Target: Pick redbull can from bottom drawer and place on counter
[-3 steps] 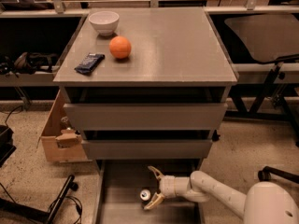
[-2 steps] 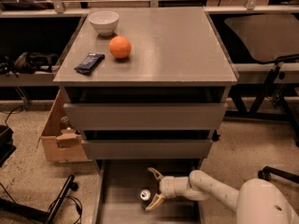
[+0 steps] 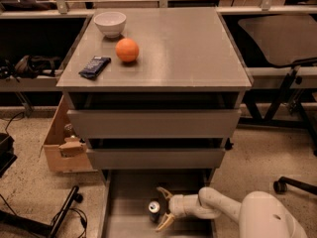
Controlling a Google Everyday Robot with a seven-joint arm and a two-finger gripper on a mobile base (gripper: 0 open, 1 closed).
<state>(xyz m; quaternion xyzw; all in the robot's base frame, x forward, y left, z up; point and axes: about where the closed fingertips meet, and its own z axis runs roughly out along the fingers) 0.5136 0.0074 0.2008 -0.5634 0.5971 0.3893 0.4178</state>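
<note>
The redbull can [image 3: 155, 210] stands upright on the grey floor of the open bottom drawer [image 3: 129, 190], silver top with pull tab facing up. My gripper [image 3: 163, 207] reaches in from the right on a white arm, open, its two tan fingers spread either side of the can's right flank, one finger [image 3: 162, 191] behind it and one in front. The can is not lifted. The counter [image 3: 183, 43] is the grey top of the cabinet above.
On the counter stand a white bowl [image 3: 110, 23], an orange ball [image 3: 127, 49] and a dark blue snack wrapper [image 3: 94, 66]. Two shallower drawers [image 3: 153, 124] jut out above the bottom one. A cardboard box [image 3: 62, 143] sits at the left, chair legs at the right.
The arm's white body has come slightly further left into view. The gripper has moved down and the can stays where it was.
</note>
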